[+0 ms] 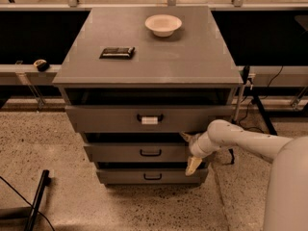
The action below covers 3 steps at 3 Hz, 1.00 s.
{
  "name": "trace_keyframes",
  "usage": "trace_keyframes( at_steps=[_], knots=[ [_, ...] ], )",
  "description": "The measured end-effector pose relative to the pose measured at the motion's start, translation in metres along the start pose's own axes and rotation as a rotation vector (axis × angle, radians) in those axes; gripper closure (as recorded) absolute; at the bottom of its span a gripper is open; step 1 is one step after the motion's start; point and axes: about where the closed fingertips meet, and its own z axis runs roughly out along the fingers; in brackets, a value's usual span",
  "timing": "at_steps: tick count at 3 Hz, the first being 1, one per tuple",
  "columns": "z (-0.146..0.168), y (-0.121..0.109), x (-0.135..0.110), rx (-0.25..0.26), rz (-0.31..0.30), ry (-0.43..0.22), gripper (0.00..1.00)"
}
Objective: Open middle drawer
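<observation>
My hand (189,151) is at the right end of the middle drawer (120,153). Its fingers are spread apart, one higher and one lower, and they grasp nothing. This drawer is the second one below the counter (192,61). On the counter I see a pale bowl (163,24) and a flat black object (117,52). Under the counter lies a speckled floor (144,206).

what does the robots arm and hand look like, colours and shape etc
The arm is smooth white, made of rounded tubular segments widening into a bulky shell at lower right; no cables show. The hand, by the right end of the wide grey middle drawer with its black loop handle, has two tapered cream fingers.
</observation>
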Motion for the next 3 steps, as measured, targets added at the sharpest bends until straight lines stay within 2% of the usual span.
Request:
trace_keyframes(
  at_steps=[1, 2, 3],
  knots=[
    [0.0011, 0.0052, -0.0012, -0.002, 0.007, -0.006, 0.18],
    [-0.0021, 0.0091, -0.0044, -0.001, 0.008, -0.016, 0.18],
    [-0.0013, 0.0095, -0.0054, -0.004, 0.01, -0.017, 0.25]
  ],
)
